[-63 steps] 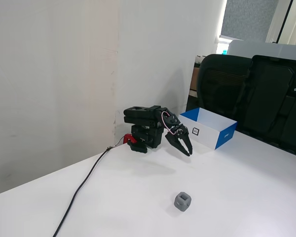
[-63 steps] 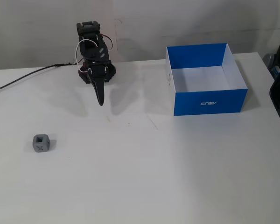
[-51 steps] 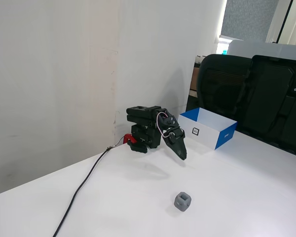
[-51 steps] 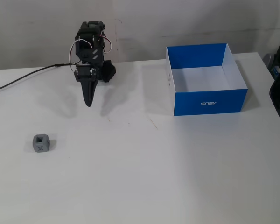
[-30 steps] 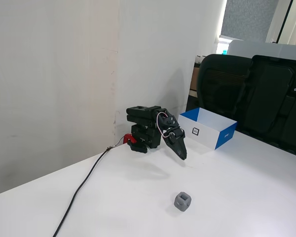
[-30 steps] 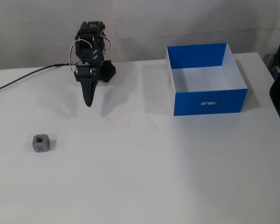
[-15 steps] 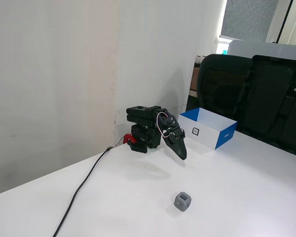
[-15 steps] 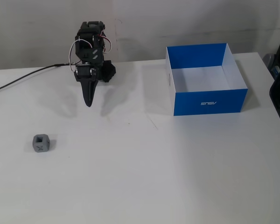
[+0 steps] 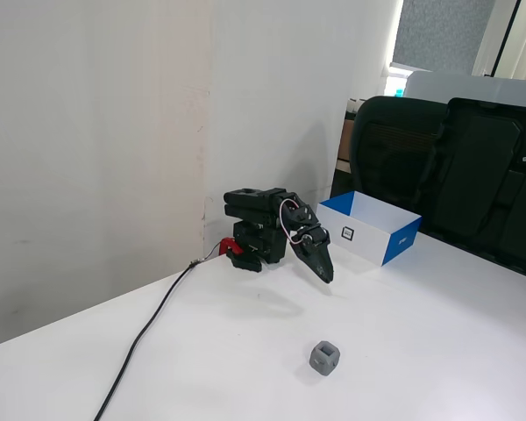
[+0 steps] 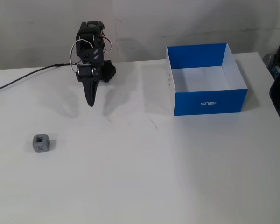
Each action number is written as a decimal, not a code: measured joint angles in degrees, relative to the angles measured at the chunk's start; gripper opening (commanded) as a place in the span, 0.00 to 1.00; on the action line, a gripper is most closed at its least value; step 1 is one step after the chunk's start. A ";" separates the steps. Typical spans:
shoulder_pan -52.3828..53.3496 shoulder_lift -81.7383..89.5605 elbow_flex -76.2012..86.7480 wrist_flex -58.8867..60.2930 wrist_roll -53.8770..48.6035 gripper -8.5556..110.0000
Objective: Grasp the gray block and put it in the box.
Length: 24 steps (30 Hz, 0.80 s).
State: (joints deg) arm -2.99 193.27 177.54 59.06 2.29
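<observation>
The arm [image 10: 91,51] stands at the upper left of a fixed view, near the wall, folded low over the white table [image 10: 144,177]. Its gripper [image 10: 89,103] points down toward the table and hangs above it, holding nothing. The two fingers lie together into one dark point, so the gripper is closed. In the other fixed view the gripper [image 9: 328,277] is a little right of the centre of the frame, also with its fingers together and tilted down to the right.

The block [image 10: 41,143] sits alone on the table at the middle left of the frame, well apart from the gripper, below it and to its left. It is gray with a dark recess on its top face. In the other fixed view the block [image 9: 324,356] is at the lower centre, below the gripper.

The box [image 10: 210,101] is at the upper right of the frame, well apart from the block and from the arm. It is blue outside and white inside, and it is open at the top. In the other fixed view the box [image 9: 399,246] stands right of the arm, and its white side panel shows a small black square mark.

A black cable [image 10: 18,81] runs from the arm base to the left edge of the frame. Black chairs [image 9: 456,167] stand behind the table at the right of that view.
</observation>
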 measured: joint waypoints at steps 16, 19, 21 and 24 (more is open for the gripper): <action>-3.69 -1.85 -5.98 5.89 -0.70 0.07; -4.13 -7.12 -9.14 5.89 -1.85 0.07; -5.19 -12.39 -12.13 5.89 -2.20 0.07; -6.42 -22.85 -18.11 5.01 -2.99 0.07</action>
State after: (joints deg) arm -9.40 170.42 159.43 64.07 -0.70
